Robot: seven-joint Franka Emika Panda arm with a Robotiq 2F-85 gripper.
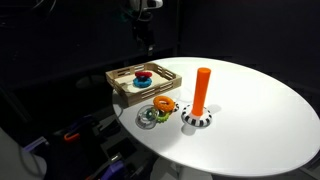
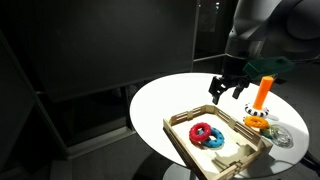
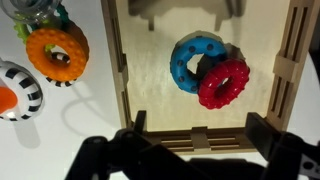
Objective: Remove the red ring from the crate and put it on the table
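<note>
The red ring [image 3: 224, 82] lies inside the wooden crate [image 3: 114, 70], leaning on a blue ring [image 3: 188, 60]. In both exterior views the red ring [image 2: 202, 131] [image 1: 145, 78] sits in the crate [image 2: 183, 146] [image 1: 118, 87] on the round white table [image 1: 250, 110] [image 2: 170, 95]. My gripper [image 3: 200, 135] is open and empty. It hangs above the crate [image 2: 230, 90] [image 1: 143, 38], clear of the rings, with its fingers over the crate's near wall in the wrist view.
An orange ring [image 3: 57, 53] [image 1: 163, 104] and a green ring [image 1: 150, 116] lie on the table beside the crate. An orange peg [image 1: 201, 92] [image 2: 263, 92] stands on a black-and-white striped base [image 1: 197, 120] [image 3: 15, 90]. The surroundings are dark.
</note>
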